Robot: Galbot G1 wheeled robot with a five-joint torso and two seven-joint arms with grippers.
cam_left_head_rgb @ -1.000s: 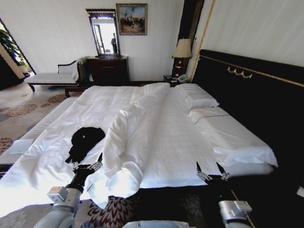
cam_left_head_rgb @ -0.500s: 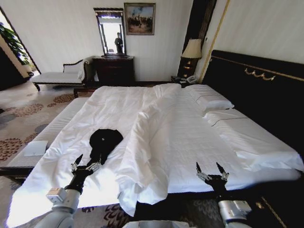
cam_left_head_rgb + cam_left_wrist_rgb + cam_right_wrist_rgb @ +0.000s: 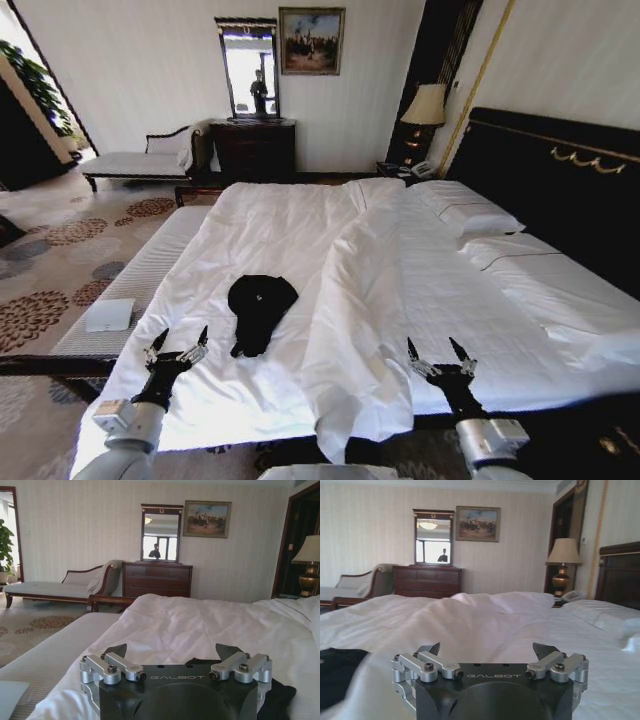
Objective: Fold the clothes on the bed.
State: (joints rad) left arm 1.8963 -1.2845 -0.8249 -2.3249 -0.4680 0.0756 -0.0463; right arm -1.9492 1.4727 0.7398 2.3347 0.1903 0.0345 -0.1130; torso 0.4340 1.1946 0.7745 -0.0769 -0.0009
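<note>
A black T-shirt [image 3: 258,308] lies crumpled in a small heap on a large bed [image 3: 250,230] made up in white. The shirt sits just ahead of the left end effector [image 3: 177,344] and a little toward the robot's right of it, close but not touching. In the left wrist view the dark fabric [image 3: 277,700] shows right behind the end effector [image 3: 172,652], with white bedding all around it. No lettering on the shirt can be read; only a tiny pale mark shows on the cloth.

The left end effector hovers over the near edge of the bed with its two fingers spread apart, holding nothing. The right end effector [image 3: 438,354] hovers over the same near edge, well apart from the shirt, fingers also spread and empty. Between the shirt and the right end effector runs a long bunched ridge of white duvet [image 3: 360,300]. In the right wrist view the shirt [image 3: 337,672] shows as a dark patch off to one side of the end effector [image 3: 487,652].

Both wrist views show the word "GALBOT" printed on the black end effector body.
</note>
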